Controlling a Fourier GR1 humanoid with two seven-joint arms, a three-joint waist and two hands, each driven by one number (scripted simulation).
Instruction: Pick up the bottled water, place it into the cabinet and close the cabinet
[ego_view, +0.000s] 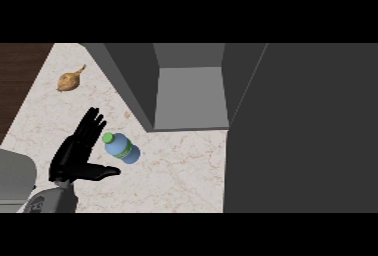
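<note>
**Pre-grasp: bottle not yet held**

Left hand (77, 150) is seen spread wide, fingers straight and pointing up-counter, thumb stuck out toward the right. Nothing is held. The right hand is not in view, so its state can't be told.

The bottled water (122, 148) is standing upright on the marble counter (177, 170), green cap on top, just beside the left hand's fingers and above the thumb. Whether skin is touching plastic can't be settled from this angle; no curl round it is shown.

The cabinet (188, 90) is standing open ahead and to the right, grey shelf exposed, with the door (295, 130) swung out along the right side. An onion (69, 80) is lying well apart at the upper left; it can be ignored.

Step in hand, as judged: closing on the bottle.

- The body should be taken between thumb and fingers, not the cap end; an upright bottle is likely to tip over if nudged.
- The palm should be brought up against it before the fingers are curled.
- The lift should be kept clear of the cabinet's near left wall, which sits between bottle and shelf.
</note>
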